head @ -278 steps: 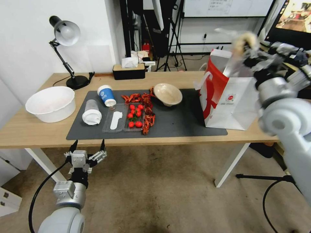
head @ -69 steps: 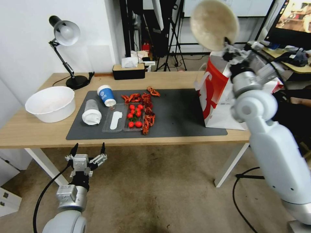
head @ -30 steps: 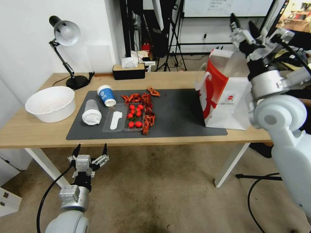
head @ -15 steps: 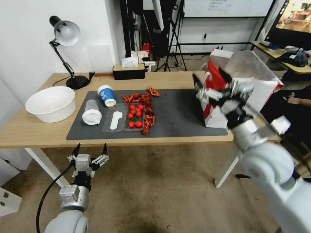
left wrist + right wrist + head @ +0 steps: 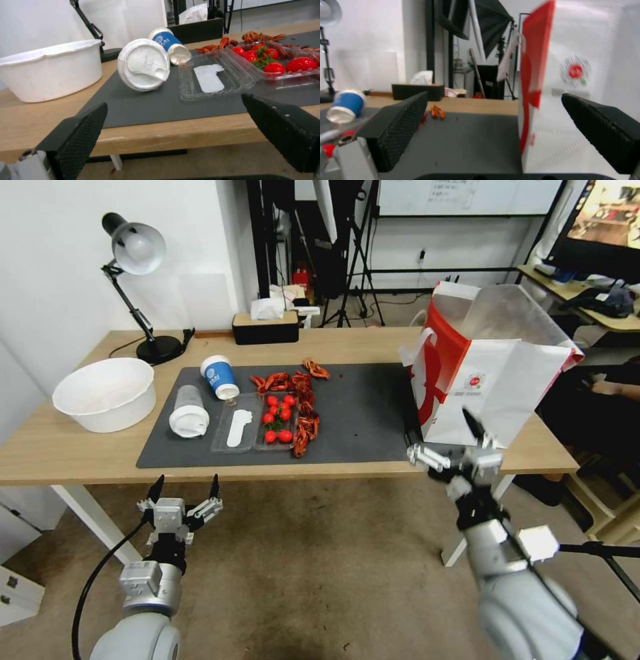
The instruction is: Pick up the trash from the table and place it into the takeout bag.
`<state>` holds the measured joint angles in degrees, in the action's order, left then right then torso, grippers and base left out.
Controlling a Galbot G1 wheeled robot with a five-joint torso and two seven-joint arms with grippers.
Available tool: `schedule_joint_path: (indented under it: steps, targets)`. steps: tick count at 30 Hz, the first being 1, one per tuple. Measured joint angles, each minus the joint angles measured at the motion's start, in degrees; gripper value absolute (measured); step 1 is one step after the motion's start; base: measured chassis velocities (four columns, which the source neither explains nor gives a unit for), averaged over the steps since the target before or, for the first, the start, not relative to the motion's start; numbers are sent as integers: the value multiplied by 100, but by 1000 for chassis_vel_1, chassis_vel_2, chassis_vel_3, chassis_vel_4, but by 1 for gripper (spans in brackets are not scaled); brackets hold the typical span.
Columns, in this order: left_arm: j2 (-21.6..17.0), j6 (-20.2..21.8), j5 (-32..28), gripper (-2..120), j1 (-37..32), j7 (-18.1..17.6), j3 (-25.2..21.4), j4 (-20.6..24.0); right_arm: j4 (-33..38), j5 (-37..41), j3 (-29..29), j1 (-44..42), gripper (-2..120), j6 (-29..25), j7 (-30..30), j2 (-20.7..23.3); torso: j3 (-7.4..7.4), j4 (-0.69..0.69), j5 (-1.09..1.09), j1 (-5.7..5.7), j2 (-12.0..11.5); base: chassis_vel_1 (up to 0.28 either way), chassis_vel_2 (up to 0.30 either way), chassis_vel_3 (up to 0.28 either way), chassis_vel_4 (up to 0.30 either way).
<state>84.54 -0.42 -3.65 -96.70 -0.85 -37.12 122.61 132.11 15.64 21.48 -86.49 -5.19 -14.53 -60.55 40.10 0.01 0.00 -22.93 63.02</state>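
On the table (image 5: 347, 343) lies a dark mat (image 5: 363, 420) bearing the trash: a tipped blue-white paper cup (image 5: 220, 377), a clear lidded cup (image 5: 189, 411) on its side, a clear tray of tomatoes (image 5: 277, 423) and red shells (image 5: 305, 397). The takeout bag (image 5: 497, 373) stands open at the mat's right end. My right gripper (image 5: 445, 440) hangs open and empty at the table's front edge, just before the bag (image 5: 580, 87). My left gripper (image 5: 185, 492) waits open below the front edge, facing the lidded cup (image 5: 143, 65) and paper cup (image 5: 170, 45).
A white basin (image 5: 103, 393) sits at the table's left end, with a desk lamp (image 5: 137, 253) behind it and a black tissue box (image 5: 265, 327) at the back edge. Tripods and stands fill the room behind. Bare brownish floor lies in front.
The right gripper held the beige bowl above the bag, then opened without it and swung down from over the bag to the table's front edge. The left arm has stayed put.
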Motion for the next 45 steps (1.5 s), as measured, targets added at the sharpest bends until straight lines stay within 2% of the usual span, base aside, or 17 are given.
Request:
schedule_joint_path:
  steps: [8, 16, 21, 29, 37, 38, 41, 45]
  targets:
    - [-42, -13, -63, 100, 4, -2, -25, 11, -472, -715, -84, -892, 100, -780, -282, -554, 0, -1, 0, 0, 0, 0, 0, 0, 0]
    - [-73, -24, -81, 100, 19, -2, -36, 3, -875, -950, -178, -1171, 100, -1120, -471, -723, 0, -1, 0, 0, 0, 0, 0, 0, 0]
    - [-95, -26, -85, 100, 28, -3, -34, -13, -1195, -969, -238, -1210, 100, -1213, -543, -798, 0, -1, 0, 1, 0, 0, 0, 0, 0]
    - [-166, -20, -144, 100, 102, -3, -31, -43, -1234, -959, -246, -1122, 100, -1194, -543, -801, 1, 0, 0, 1, 0, 0, 0, 0, 0]
    - [-729, 506, -891, 100, 760, -95, -55, -183, -1129, -946, -261, -997, 100, -1028, -532, -832, 0, -2, -1, 0, 0, 0, 0, 0, 0]
    - [-893, 634, -1076, 100, 940, -152, -50, -273, -1107, -945, -270, -967, 100, -992, -530, -836, 0, -1, 0, 0, 0, 0, 0, 0, 0]
    - [-1027, 777, -1248, 100, 1112, -221, -41, -363, -1097, -944, -276, -944, 100, -967, -528, -844, 0, -1, 0, 0, 0, 0, 0, 0, 0]
    - [-1395, 1143, -1677, 100, 1695, -347, 31, -651, -1085, -944, -282, -912, 100, -914, -522, -874, 1, -1, 0, 0, 0, 0, 0, 0, 0]
